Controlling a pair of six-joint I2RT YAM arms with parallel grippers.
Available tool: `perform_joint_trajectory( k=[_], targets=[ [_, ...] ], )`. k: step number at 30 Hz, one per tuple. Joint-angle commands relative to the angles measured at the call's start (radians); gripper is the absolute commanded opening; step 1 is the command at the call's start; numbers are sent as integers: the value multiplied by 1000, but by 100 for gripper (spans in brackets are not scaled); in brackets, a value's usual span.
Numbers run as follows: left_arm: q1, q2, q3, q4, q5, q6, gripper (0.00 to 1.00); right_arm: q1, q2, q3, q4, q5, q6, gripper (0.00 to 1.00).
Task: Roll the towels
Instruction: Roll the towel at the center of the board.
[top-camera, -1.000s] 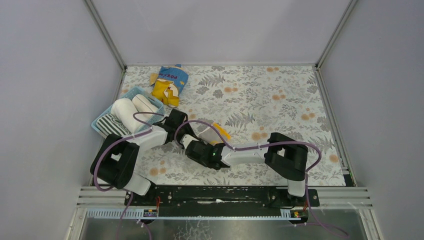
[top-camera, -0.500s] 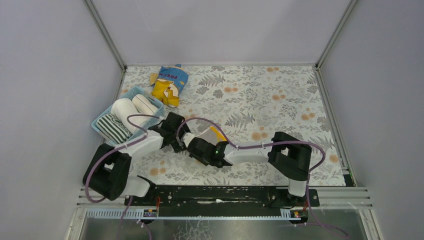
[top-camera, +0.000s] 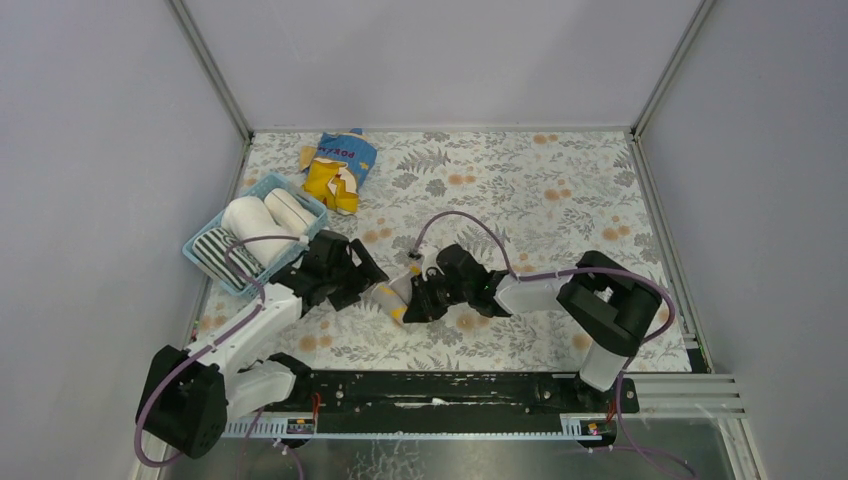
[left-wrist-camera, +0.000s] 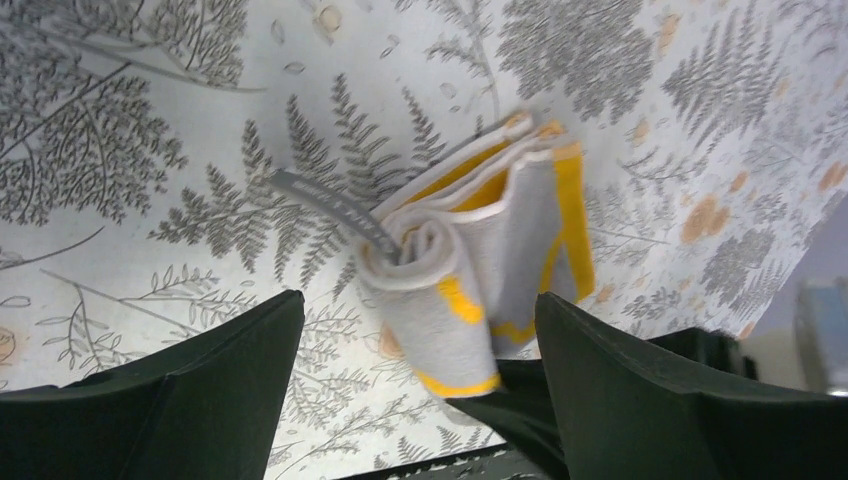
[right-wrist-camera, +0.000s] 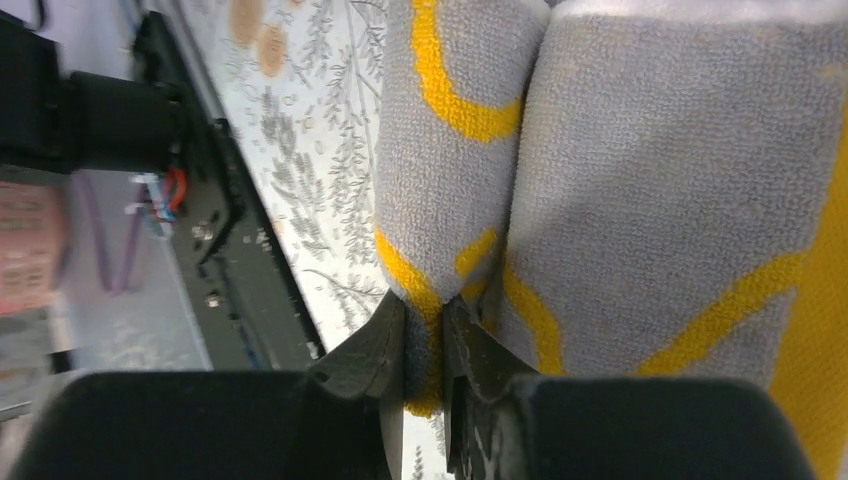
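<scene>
A light grey towel with yellow marks (top-camera: 398, 290) lies partly rolled on the fern-patterned table, between the two grippers. In the left wrist view the towel (left-wrist-camera: 470, 260) shows a rolled end and a folded flap, with a grey label sticking out. My left gripper (top-camera: 358, 282) stands open just left of it, touching nothing (left-wrist-camera: 418, 305). My right gripper (top-camera: 414, 300) is shut on the towel's near edge; the right wrist view shows the cloth (right-wrist-camera: 620, 200) pinched between the jaws (right-wrist-camera: 425, 345). Two white rolled towels (top-camera: 252, 217) and a striped one (top-camera: 224, 256) sit in the basket.
The light blue basket (top-camera: 312, 208) stands at the left, close behind my left gripper. A blue-and-yellow snack bag (top-camera: 340, 165) lies at the back left. The black mounting rail (top-camera: 430, 390) runs along the near edge. Grey walls close in both sides.
My left gripper has opened, let go of the towel and drawn back to the left. My right gripper has swung round and shut on the towel's edge, now nearer the front.
</scene>
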Motion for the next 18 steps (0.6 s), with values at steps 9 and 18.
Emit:
perform_joint_trajectory(
  k=[9, 18],
  targets=[
    [0, 4, -88, 70, 117, -34, 82, -140, 154, -165, 586, -326, 458, 13],
    [-19, 102, -93, 154, 131, -36, 69, -167, 244, -188, 593, -315, 533, 15]
  ],
)
